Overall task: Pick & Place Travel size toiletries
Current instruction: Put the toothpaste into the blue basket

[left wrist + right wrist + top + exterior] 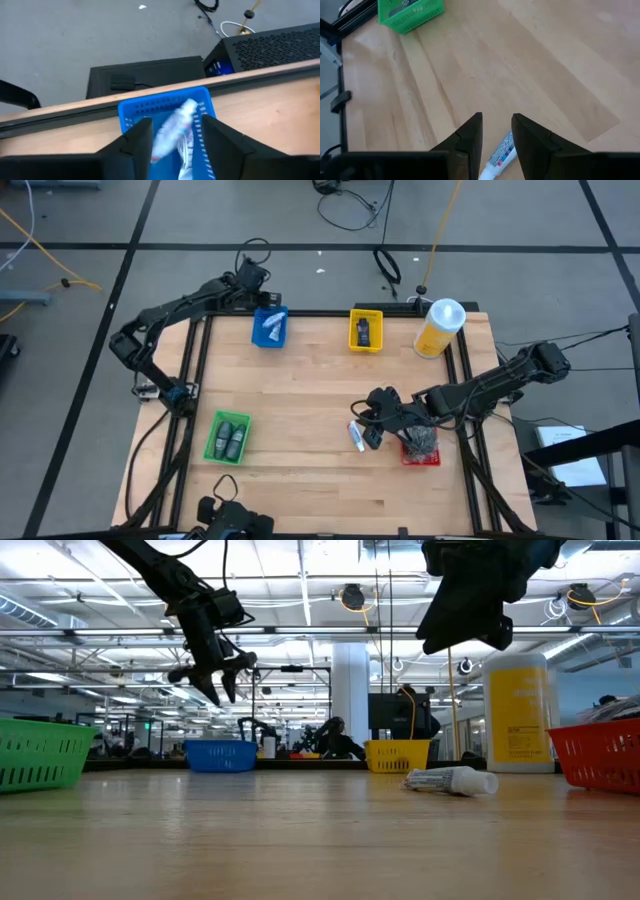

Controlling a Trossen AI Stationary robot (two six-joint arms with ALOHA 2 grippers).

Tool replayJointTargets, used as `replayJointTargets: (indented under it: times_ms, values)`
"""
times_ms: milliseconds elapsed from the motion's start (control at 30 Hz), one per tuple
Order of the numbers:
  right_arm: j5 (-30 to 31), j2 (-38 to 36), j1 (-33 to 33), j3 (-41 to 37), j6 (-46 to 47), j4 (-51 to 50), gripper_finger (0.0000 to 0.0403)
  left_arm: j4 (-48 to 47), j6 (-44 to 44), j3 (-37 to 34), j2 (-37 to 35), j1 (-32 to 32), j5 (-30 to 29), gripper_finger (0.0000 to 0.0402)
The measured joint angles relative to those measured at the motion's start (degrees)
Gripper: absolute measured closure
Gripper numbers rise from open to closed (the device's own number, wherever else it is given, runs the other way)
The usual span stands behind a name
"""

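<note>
My left gripper [263, 304] [216, 682] hangs open above the blue tray [270, 330] at the table's far edge. In the left wrist view a white tube with coloured marks [172, 131] shows blurred in the tray [131, 111], between my fingers. My right gripper [374, 424] [496, 121] is open above a white tube with blue and red marks [356, 437] [501, 152]. That tube lies on its side on the table, left of the red tray [421, 448], and also shows in the low view [450, 781].
A green tray [228, 437] with dark bottles stands near left. A yellow tray [366, 330] with a dark item stands at the far middle. A big yellow bottle [440, 327] stands far right. The red tray holds a grey, crumpled, see-through bundle. Bare wood lies in the middle.
</note>
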Motion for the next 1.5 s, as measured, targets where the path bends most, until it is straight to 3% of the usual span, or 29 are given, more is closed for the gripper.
replayJointTargets:
  times_ms: [200,333,533,733,900,1133,1333,1500]
  values:
    - [-2.10,0.01,0.02,0.00,-2.51,-0.01,0.0307,-0.84,-2.72,0.70,-0.85,-0.14,4.25,0.0217]
    - [-5.24,0.02,0.02,0.02,-2.53,0.93,0.0307,-2.45,-3.47,0.81,-3.75,-2.07,4.86,0.0229]
    - [-8.01,0.02,0.60,1.62,-4.28,1.72,0.0313,-13.37,-2.83,0.81,-9.95,-8.92,4.16,0.0255]
    - [-8.13,0.02,2.76,3.59,-9.87,1.81,0.0336,-24.88,-8.87,0.85,-14.18,-21.16,2.08,0.0269]
    - [-9.72,0.02,3.83,5.07,-12.57,1.65,0.0345,-32.77,-21.51,0.83,-14.69,-34.05,2.25,0.0270]
    - [-11.09,2.84,3.38,8.94,-16.32,-1.26,0.0346,-31.85,-38.08,0.83,-14.73,-51.87,-2.06,0.0270]
    - [-11.46,7.10,3.41,11.73,-17.53,-6.37,0.0346,-32.01,-50.77,0.83,-14.69,-62.90,-2.29,0.0270]
    - [-10.82,10.53,3.28,11.87,-12.43,-10.44,0.0346,-32.02,-60.54,0.83,-14.69,-70.11,-5.81,0.0270]
